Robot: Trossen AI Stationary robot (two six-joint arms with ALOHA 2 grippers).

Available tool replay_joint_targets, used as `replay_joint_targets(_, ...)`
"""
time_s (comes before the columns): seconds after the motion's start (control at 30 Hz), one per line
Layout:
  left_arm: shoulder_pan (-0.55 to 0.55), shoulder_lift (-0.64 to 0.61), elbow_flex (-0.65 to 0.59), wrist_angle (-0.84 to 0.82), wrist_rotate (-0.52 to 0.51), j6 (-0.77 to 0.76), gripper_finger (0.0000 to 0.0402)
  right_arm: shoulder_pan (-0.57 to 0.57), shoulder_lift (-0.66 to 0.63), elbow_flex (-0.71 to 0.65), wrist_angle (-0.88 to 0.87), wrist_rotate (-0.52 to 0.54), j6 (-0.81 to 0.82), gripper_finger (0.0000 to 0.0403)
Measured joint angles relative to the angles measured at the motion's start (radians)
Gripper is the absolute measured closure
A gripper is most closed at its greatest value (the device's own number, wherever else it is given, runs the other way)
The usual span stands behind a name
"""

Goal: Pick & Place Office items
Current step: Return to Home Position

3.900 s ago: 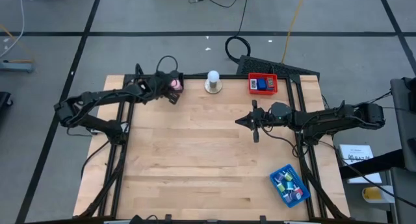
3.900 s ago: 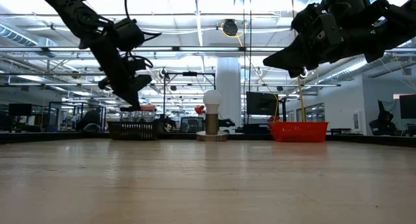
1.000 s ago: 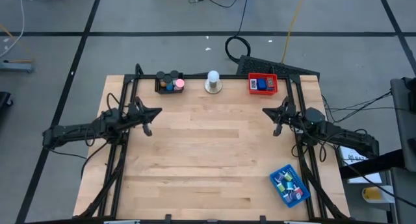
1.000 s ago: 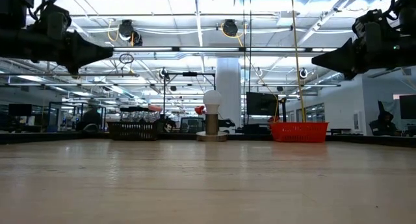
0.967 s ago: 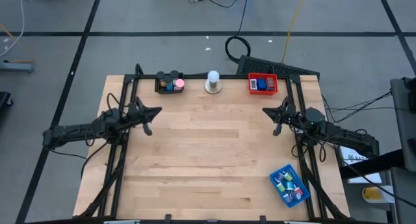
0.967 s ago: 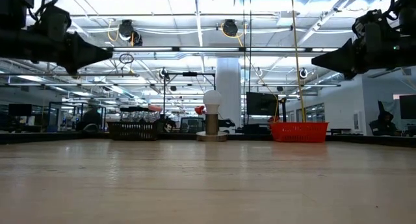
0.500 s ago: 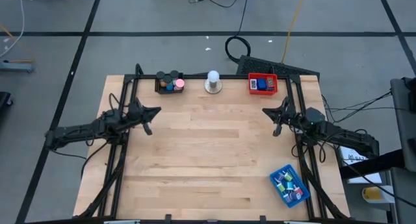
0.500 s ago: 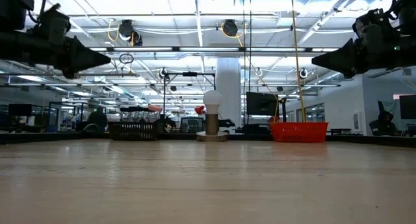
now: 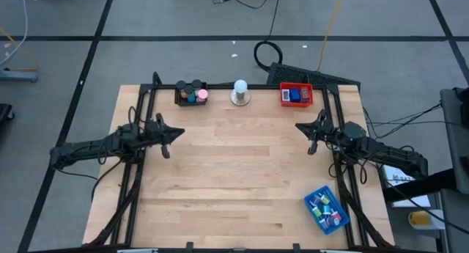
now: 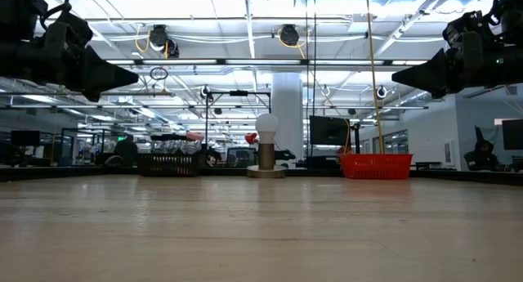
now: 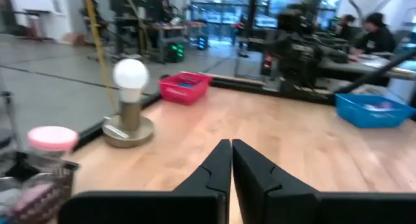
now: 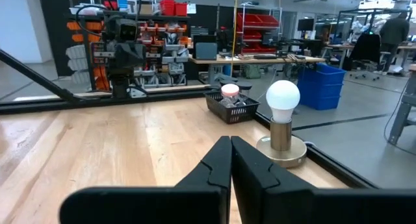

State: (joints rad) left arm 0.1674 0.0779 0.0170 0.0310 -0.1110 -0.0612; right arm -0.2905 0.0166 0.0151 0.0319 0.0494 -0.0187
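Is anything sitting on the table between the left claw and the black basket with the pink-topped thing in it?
Nothing visible. Only bare wooden table lies between the shut left gripper and the black mesh tray holding the pink-topped cylinder. The white bulb-shaped knob stands off to one side.

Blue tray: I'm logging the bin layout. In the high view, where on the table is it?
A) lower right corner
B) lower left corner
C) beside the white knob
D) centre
A: the blue tray sits at the lower right corner of the table.
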Motion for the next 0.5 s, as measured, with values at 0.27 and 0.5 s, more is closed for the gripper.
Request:
replay_joint_targets(0.27, 0.0, 0.015, -0.001, 0.007, 0.03, 0.003, 0.0351, 0.0, 0.0, 0.0, 0.002, 0.001, 0.002, 0.0403)
replay_joint_targets(0.5, 0.0, 0.015, -0.002, 0.02, 0.03, 0.004, 0.035, 0.0, 0.0, 0.0, 0.002, 0.001, 0.0, 0.0403)
